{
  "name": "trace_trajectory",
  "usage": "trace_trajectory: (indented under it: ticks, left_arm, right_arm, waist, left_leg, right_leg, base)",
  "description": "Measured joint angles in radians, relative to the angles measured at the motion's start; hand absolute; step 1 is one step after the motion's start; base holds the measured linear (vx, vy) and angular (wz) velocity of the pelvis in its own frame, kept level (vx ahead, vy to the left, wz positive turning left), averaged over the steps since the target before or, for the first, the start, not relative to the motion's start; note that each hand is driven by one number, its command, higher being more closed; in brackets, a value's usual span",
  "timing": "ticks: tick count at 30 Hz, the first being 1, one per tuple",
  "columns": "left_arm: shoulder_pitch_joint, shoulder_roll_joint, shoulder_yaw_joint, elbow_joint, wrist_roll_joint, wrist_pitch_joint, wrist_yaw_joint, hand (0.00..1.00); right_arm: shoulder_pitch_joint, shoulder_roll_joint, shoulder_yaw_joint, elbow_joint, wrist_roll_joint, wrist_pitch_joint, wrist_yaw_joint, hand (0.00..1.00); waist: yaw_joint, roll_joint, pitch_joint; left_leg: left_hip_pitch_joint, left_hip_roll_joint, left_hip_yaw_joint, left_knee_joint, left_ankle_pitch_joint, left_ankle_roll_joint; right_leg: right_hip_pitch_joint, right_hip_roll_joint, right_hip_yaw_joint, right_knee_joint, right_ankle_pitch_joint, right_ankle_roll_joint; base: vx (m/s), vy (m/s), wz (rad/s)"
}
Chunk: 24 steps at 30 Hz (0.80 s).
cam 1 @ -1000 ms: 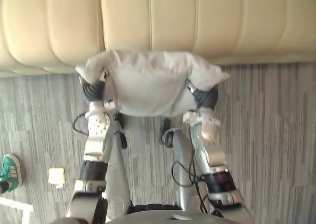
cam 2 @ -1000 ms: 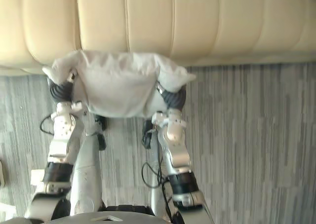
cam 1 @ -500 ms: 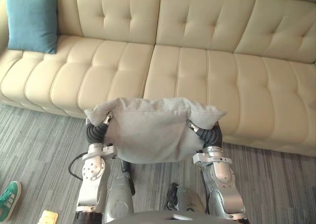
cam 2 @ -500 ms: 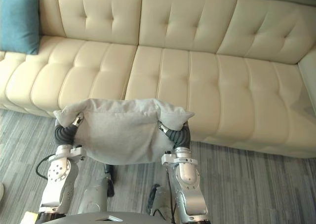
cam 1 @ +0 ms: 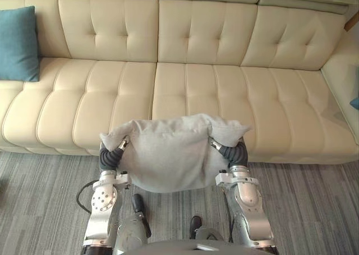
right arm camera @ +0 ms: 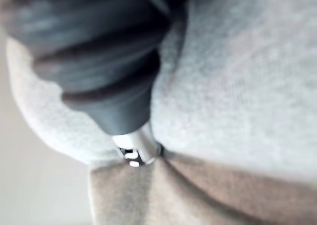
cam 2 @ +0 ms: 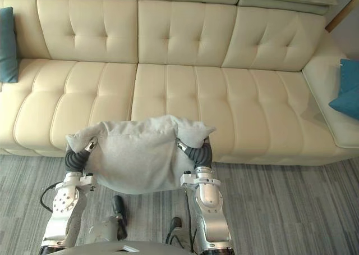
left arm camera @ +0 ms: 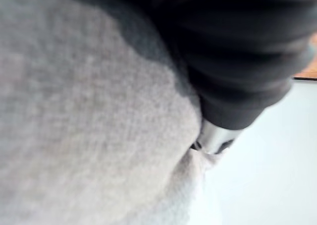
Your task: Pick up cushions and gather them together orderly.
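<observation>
A grey cushion (cam 1: 168, 154) hangs in front of me, just off the sofa's front edge, clamped between my two hands. My left hand (cam 1: 110, 155) presses into its left end and my right hand (cam 1: 235, 152) into its right end; the cloth bulges over both wrists. Up close, the left wrist view has the cushion (left arm camera: 74, 111) against my left hand's dark cover (left arm camera: 237, 61). The right wrist view has it (right arm camera: 237, 86) against my right hand's cover (right arm camera: 99, 61). A teal cushion (cam 1: 17, 44) leans at the sofa's far left. A blue cushion (cam 2: 345, 92) lies on the right end.
The long cream tufted sofa (cam 1: 190, 81) spans the view ahead, its middle seats bare. Grey striped carpet (cam 1: 314, 210) covers the floor between me and the sofa.
The camera has swung up from the floor and sofa edge to take in the whole sofa, then shifted right. The grey cushion stays clamped between both hands.
</observation>
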Motion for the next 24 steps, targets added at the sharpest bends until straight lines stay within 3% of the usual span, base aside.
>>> trace_trajectory:
  ticks: [3, 6, 7, 8, 9, 10, 11, 12, 13, 14, 15, 17, 21, 22, 23, 24]
  left_arm:
    - [-0.001, 0.001, 0.002, 0.001, 0.000, 0.003, 0.000, 1.00]
    - [0.004, 0.007, 0.003, 0.000, 0.002, 0.007, 0.000, 1.00]
    - [0.005, 0.010, 0.003, -0.001, 0.002, 0.007, 0.001, 1.00]
    - [0.000, 0.016, 0.003, -0.002, 0.002, 0.007, 0.001, 1.00]
    - [-0.014, 0.031, 0.007, -0.009, 0.002, 0.005, 0.001, 1.00]
    - [-0.032, 0.031, 0.009, -0.014, 0.002, 0.004, 0.002, 1.00]
    - [-0.066, 0.014, 0.010, -0.002, 0.002, 0.006, 0.003, 1.00]
    - [-0.076, 0.009, 0.006, 0.010, 0.003, 0.020, 0.003, 1.00]
    - [-0.074, 0.013, -0.016, 0.009, 0.003, 0.025, 0.000, 1.00]
    - [-0.075, 0.014, -0.029, -0.001, 0.005, 0.023, -0.007, 1.00]
    - [-0.075, 0.010, -0.040, -0.007, 0.011, 0.022, -0.013, 1.00]
    - [-0.063, 0.009, -0.056, -0.007, 0.012, 0.022, -0.013, 1.00]
    - [-0.024, -0.019, -0.069, -0.032, 0.010, 0.023, -0.013, 1.00]
    - [-0.008, -0.026, -0.070, -0.050, 0.010, 0.019, -0.013, 1.00]
    - [-0.005, -0.023, -0.069, -0.052, 0.009, 0.014, -0.013, 1.00]
    - [-0.002, -0.031, -0.070, -0.056, 0.007, 0.009, -0.013, 1.00]
  right_arm:
    - [-0.015, -0.004, 0.002, 0.068, 0.000, 0.000, 0.007, 1.00]
    - [-0.012, -0.004, 0.009, 0.090, 0.000, 0.003, 0.015, 1.00]
    - [-0.013, -0.009, 0.008, 0.090, 0.000, 0.002, 0.024, 1.00]
    - [-0.017, -0.004, 0.007, 0.089, 0.000, 0.001, 0.025, 1.00]
    - [-0.021, 0.022, 0.005, 0.087, 0.001, -0.001, 0.027, 1.00]
    - [-0.009, 0.021, -0.004, 0.055, 0.001, -0.001, 0.029, 1.00]
    - [-0.014, 0.009, -0.005, 0.034, 0.002, -0.016, 0.028, 1.00]
    - [-0.010, 0.002, -0.008, 0.037, 0.003, -0.004, 0.027, 1.00]
    - [0.015, -0.007, -0.025, 0.034, 0.004, 0.000, 0.027, 1.00]
    - [0.028, -0.011, -0.033, 0.028, 0.006, -0.002, 0.027, 1.00]
    - [0.036, -0.026, -0.033, 0.028, 0.008, -0.004, 0.027, 1.00]
    - [0.068, -0.031, -0.030, 0.028, 0.013, -0.002, 0.028, 1.00]
    - [0.102, -0.042, -0.028, -0.012, 0.017, 0.000, 0.027, 1.00]
    - [0.126, -0.066, -0.021, -0.064, 0.022, -0.002, 0.027, 1.00]
    - [0.134, -0.069, -0.018, -0.084, 0.022, -0.002, 0.027, 1.00]
    - [0.148, -0.082, -0.013, -0.113, 0.023, -0.003, 0.026, 1.00]
  waist:
    - [-0.004, -0.001, 0.001]
    - [-0.016, -0.013, 0.024]
    - [-0.020, 0.009, 0.036]
    - [-0.029, 0.010, 0.037]
    - [-0.049, -0.058, 0.037]
    - [-0.057, -0.073, 0.063]
    - [-0.042, -0.065, 0.102]
    - [-0.051, -0.059, 0.107]
    - [-0.070, -0.033, 0.100]
    - [-0.075, -0.024, 0.099]
    - [-0.075, -0.009, 0.099]
    - [-0.079, 0.028, 0.084]
    - [-0.081, 0.045, 0.074]
    - [-0.085, 0.045, 0.068]
    - [-0.084, 0.040, 0.056]
    - [-0.080, 0.055, 0.042]
  left_leg:
    - [0.002, -0.009, -0.026, 0.003, -0.014, 0.003]
    - [0.051, -0.024, -0.070, -0.014, -0.024, 0.016]
    - [0.070, -0.018, -0.103, -0.053, -0.029, 0.024]
    - [0.073, -0.018, -0.133, -0.090, -0.037, 0.031]
    - [0.057, -0.074, -0.128, -0.036, -0.082, 0.055]
    - [0.005, -0.083, -0.099, 0.232, -0.143, 0.108]
    - [0.025, -0.087, -0.113, 0.338, -0.319, 0.064]
    - [0.029, -0.090, -0.125, 0.354, -0.341, 0.065]
    - [0.030, -0.099, -0.154, 0.324, -0.341, 0.065]
    - [0.031, -0.104, -0.166, 0.306, -0.338, 0.060]
    - [0.028, -0.103, -0.185, 0.300, -0.332, 0.049]
    - [0.013, -0.076, -0.241, 0.325, -0.353, 0.005]
    - [0.067, -0.027, -0.239, 0.322, -0.344, -0.015]
    - [0.086, -0.019, -0.229, 0.364, -0.346, -0.018]
    - [0.079, -0.012, -0.220, 0.410, -0.360, -0.032]
    - [0.041, 0.021, -0.193, 0.534, -0.379, -0.054]
  right_leg:
    - [-0.082, -0.016, 0.013, 0.181, 0.015, 0.004]
    - [-0.163, -0.034, 0.032, 0.428, 0.120, -0.038]
    - [-0.200, -0.015, 0.035, 0.469, 0.118, -0.056]
    - [-0.205, 0.022, 0.029, 0.429, 0.052, -0.048]
    - [-0.212, 0.010, 0.023, 0.332, -0.008, -0.044]
    - [-0.216, -0.004, 0.016, 0.312, -0.053, -0.030]
    - [-0.218, 0.014, 0.018, 0.307, -0.113, -0.046]
    - [-0.232, 0.043, 0.039, 0.303, -0.095, -0.083]
    - [-0.234, 0.057, 0.018, 0.255, -0.087, -0.082]
    - [-0.233, 0.058, 0.018, 0.235, -0.072, -0.088]
    - [-0.223, 0.067, 0.009, 0.218, -0.053, -0.115]
    - [-0.192, 0.075, -0.072, 0.206, -0.043, -0.134]
    - [-0.136, 0.101, -0.119, 0.238, -0.058, -0.157]
    - [-0.168, 0.104, -0.119, 0.331, -0.100, -0.184]
    - [-0.151, 0.107, -0.095, 0.257, -0.090, -0.164]
    - [-0.117, 0.128, -0.091, 0.184, -0.084, -0.163]
  base:
    - [0.02, 0.089, 0.08]
    - [0.04, 0.076, 0.37]
    - [0.03, 0.023, 0.40]
    - [0.05, 0.022, 0.68]
    - [0.10, 0.068, 0.77]
    - [0.06, 0.079, 0.59]
    - [0.01, 0.015, 0.41]
    - [-0.02, -0.059, 0.50]
    - [0.08, -0.089, 0.71]
    - [0.19, -0.084, 0.76]
    - [0.27, -0.126, 0.56]
    - [0.33, -0.148, 0.53]
    - [0.39, -0.138, 0.26]
    - [0.19, -0.038, 0.02]
    - [0.22, -0.082, -0.11]
    - [0.26, -0.046, -0.34]
